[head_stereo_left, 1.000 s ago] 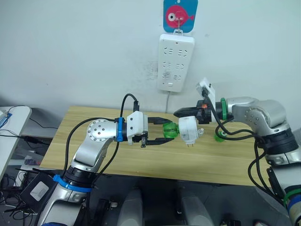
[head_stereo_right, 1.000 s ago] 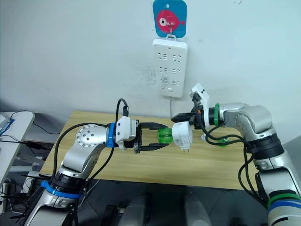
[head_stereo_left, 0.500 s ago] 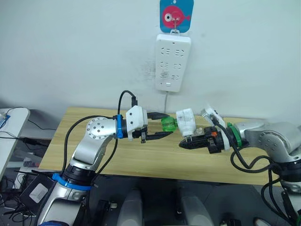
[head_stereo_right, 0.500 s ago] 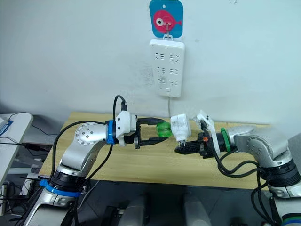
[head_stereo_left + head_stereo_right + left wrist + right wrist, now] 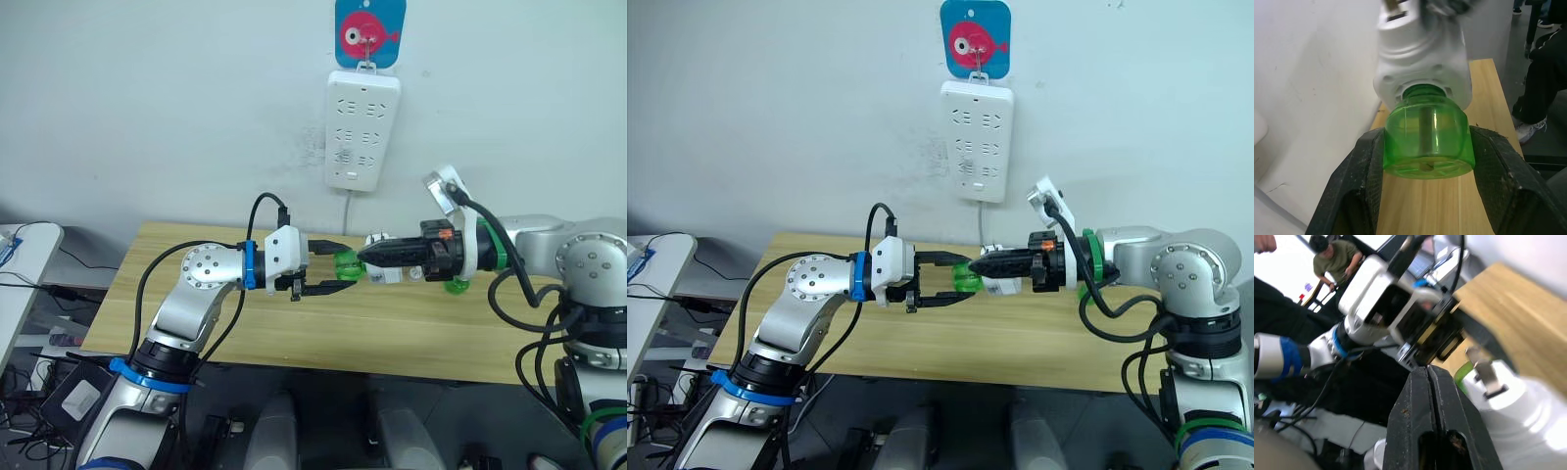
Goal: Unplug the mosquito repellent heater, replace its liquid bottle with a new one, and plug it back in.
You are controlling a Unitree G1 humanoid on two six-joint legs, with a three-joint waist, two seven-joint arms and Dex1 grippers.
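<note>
The left hand (image 5: 328,274) is reaching in over the wooden desk (image 5: 229,304), its two black fingers (image 5: 1364,171) clamping the sides of a green liquid bottle (image 5: 1426,142), one finger pressing on each side. The bottle is lying sideways in the air above the desk, and its neck is sitting inside the base of the white mosquito repellent heater (image 5: 1422,58), so the two are joined together. In the left wrist view the heater's metal plug prongs are pointing away from the bottle. The right hand (image 5: 370,256) is coming in from the opposite side, its fingers (image 5: 1432,421) pressing flat together with nothing between them; their tip is lying just beside the heater (image 5: 384,271), and it is hard to tell whether they are touching it. The heater is hanging between the two hands, above the middle of the desk and well below the white power strip (image 5: 361,127) that is hanging on the wall under a blue card with a pink fish (image 5: 369,31). A second green bottle (image 5: 456,285) is standing on the desk behind the right forearm. In the right wrist view a person in a green shirt (image 5: 1334,259) is sitting in the background.
</note>
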